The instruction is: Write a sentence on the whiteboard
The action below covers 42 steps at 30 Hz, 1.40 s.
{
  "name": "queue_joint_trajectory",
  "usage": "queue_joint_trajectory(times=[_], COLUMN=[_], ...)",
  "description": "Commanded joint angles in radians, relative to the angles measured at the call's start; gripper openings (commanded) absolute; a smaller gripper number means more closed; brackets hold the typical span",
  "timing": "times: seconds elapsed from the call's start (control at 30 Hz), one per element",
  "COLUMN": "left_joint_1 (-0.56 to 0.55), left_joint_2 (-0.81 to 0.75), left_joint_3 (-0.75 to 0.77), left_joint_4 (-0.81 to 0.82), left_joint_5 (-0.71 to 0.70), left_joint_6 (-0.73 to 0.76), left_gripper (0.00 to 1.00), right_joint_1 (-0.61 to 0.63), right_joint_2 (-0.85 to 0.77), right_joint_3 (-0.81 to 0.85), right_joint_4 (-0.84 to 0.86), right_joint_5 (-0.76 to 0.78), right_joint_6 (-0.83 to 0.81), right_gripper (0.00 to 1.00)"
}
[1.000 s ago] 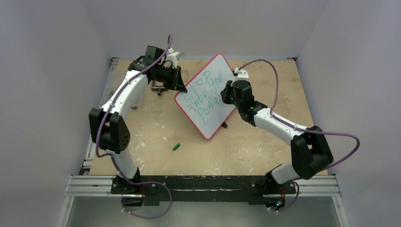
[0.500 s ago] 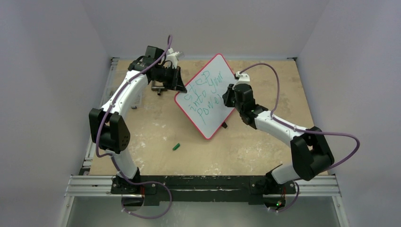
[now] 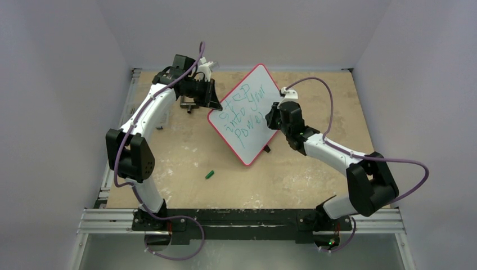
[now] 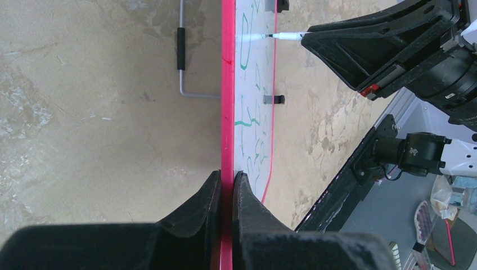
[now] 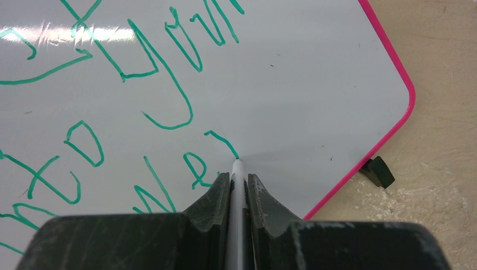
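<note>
- Judging by its thin panel and slim red rim, the whiteboard (image 3: pixel 262 74) is probably light and stiff, with a glossy face that would be slippery under a fingertip. It stands on the table (image 3: pixel 185 152) toward the far middle, turned cornerwise so it looks like a diamond from above. It appears propped up rather than lying flat, though how steeply I cannot tell.
- Green ink covers most of its face. The sentence (image 5: pixel 129 73) runs in three lines, and the last letter of the bottom line seems unfinished.
- The rim is the sensible place to take hold, because a pinch on the face would likely smear wet ink. A board this light will probably slide or pivot under pen pressure unless it is braced.
- The left end effector (image 4: pixel 226 183) does that bracing. It is closed on the whiteboard's red rim at the left edge, with one finger on each side of the thin panel. A pinch at a single edge leaves room for twisting, so I would expect gentle pen strokes to suit it best.
- The right end effector (image 5: pixel 239 183) is clamped around a white marker (image 5: pixel 237 171). The marker's tip touches the whiteboard at the end of the bottom line, near the right corner.
- A black foot (image 5: pixel 378 171) sits just outside the rim by that right corner.
- An L-shaped metal rod (image 4: pixel 181 56) with a dark grip lies on the table behind the whiteboard.
- A small green cap (image 3: pixel 210 174) rests on the table on the near side of the whiteboard, well apart from it.
</note>
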Motion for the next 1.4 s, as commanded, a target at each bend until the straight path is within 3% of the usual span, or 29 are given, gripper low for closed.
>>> queue_joint_trajectory(times=[0.0, 1.37], left_joint_1=[-0.003, -0.004], left_joint_2=[-0.02, -0.035], left_joint_3=[0.0, -0.006], left_joint_4=[0.014, 0.013], left_joint_5=[-0.06, -0.065], left_joint_6=[0.042, 0.042], left_gripper=[0.0, 0.0], right_joint_1=[0.009, -0.001], right_joint_2=[-0.006, 0.06], right_joint_3=[0.036, 0.189], right_joint_4=[-0.021, -0.057], right_joint_5=[-0.045, 0.032], right_joint_6=[0.01, -0.025], right_gripper=[0.0, 0.0])
